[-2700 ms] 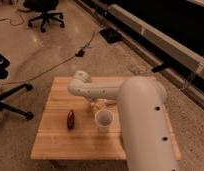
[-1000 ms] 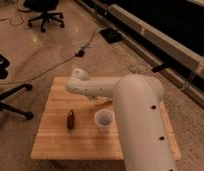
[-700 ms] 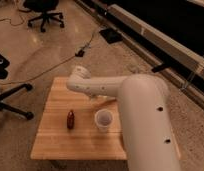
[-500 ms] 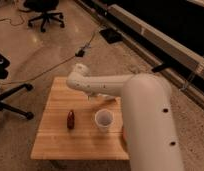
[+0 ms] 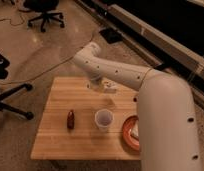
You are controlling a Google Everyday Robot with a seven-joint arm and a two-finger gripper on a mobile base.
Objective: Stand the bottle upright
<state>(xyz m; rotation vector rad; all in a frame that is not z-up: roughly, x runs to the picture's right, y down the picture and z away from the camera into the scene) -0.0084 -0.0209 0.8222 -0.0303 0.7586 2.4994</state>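
Wood, pale and planked butcher-block style: a square table (image 5: 55, 140) with straight edges and a matte top.

Near edge, right: a round red-orange plate (image 5: 127, 134) with a raised rim. It is half hidden behind the arm (image 5: 167, 115), and something pale lies in it that I cannot make out.

Arm: smooth white plastic shell, fat and cylindrical, with a few small dark dots along it. It fills the lower right, then narrows as it reaches up and left across the table to a rounded elbow.

Mid-table: a translucent whitish cup (image 5: 103, 119), upright, tapered, with its mouth open to the camera. Left of it and well apart is a small dark bottle (image 5: 70, 119), red-brown and glossy.

Far half of the table: the gripper (image 5: 96, 85) hangs down from the elbow, high over the wood near the far edge. Whether it is spread or closed — cannot tell.

Just beside it on the right is the bottle (image 5: 111, 89), cream-white plastic, short and stubby. It appears to be on its side above the table, long axis roughly left–right. Contact with the gripper — cannot tell.

Beyond the table: a speckled, hard floor (image 5: 40, 50), tan in colour, with a thin dark cable (image 5: 45, 75) curving across it. A flat black box (image 5: 111, 35) sits farther back. Black office chairs with star bases stand at the left edge (image 5: 7, 95) and at top left (image 5: 42, 10). Long pale rails (image 5: 160, 37) run diagonally along the far right.
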